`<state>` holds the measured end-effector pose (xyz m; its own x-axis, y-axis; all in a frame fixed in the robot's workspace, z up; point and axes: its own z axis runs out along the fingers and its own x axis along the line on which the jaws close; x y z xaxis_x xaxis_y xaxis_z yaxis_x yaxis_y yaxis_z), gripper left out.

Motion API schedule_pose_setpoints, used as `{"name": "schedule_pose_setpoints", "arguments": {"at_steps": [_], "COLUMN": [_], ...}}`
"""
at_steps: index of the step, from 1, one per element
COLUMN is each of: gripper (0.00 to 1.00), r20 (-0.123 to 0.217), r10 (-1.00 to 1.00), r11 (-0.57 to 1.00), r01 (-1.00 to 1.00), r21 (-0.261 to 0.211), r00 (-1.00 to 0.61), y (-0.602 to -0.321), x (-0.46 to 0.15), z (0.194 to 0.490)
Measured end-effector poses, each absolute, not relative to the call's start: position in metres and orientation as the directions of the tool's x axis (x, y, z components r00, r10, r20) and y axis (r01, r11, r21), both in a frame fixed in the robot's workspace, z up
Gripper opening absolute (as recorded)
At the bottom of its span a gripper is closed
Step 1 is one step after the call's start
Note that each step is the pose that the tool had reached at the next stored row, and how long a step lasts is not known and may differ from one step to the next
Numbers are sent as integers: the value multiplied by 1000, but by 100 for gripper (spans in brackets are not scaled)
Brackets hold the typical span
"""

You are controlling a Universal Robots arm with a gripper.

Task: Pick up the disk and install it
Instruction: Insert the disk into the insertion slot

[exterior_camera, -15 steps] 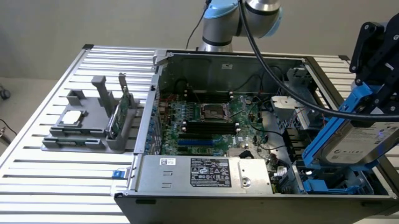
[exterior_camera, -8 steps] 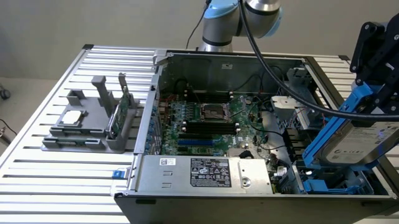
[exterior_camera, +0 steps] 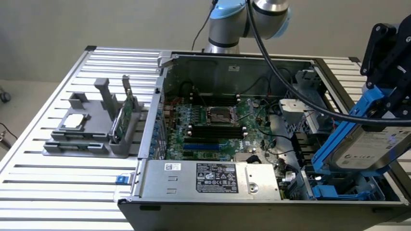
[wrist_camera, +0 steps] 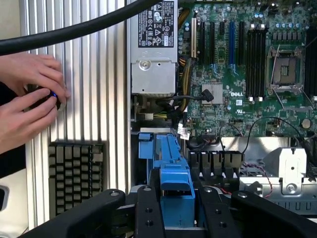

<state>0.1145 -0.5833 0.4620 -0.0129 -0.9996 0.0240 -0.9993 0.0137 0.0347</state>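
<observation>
We are seeing the gripper (exterior_camera: 387, 107) clamping the disk (exterior_camera: 369, 147) by its blue carrier (wrist_camera: 173, 158), holding it tilted over the exterior view's right end of the open computer case (exterior_camera: 231, 65); we are reading "DELL" on the motherboard (wrist_camera: 233, 74)

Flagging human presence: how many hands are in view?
2. One hand and the other hand, both over the slatted table beside the open computer case, fingertips meeting on a small dark object. Others may be hidden.
</observation>
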Motion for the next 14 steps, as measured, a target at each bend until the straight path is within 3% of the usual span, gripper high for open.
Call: {"name": "schedule_pose_setpoints", "arguments": {"at_steps": [14], "gripper": [33], "r20": [23], "r10": [-1000], "r11": [14], "r01": [-999], "r21": [31], "r00": [-13], "y": [-583], "x": [114], "z": [449]}}
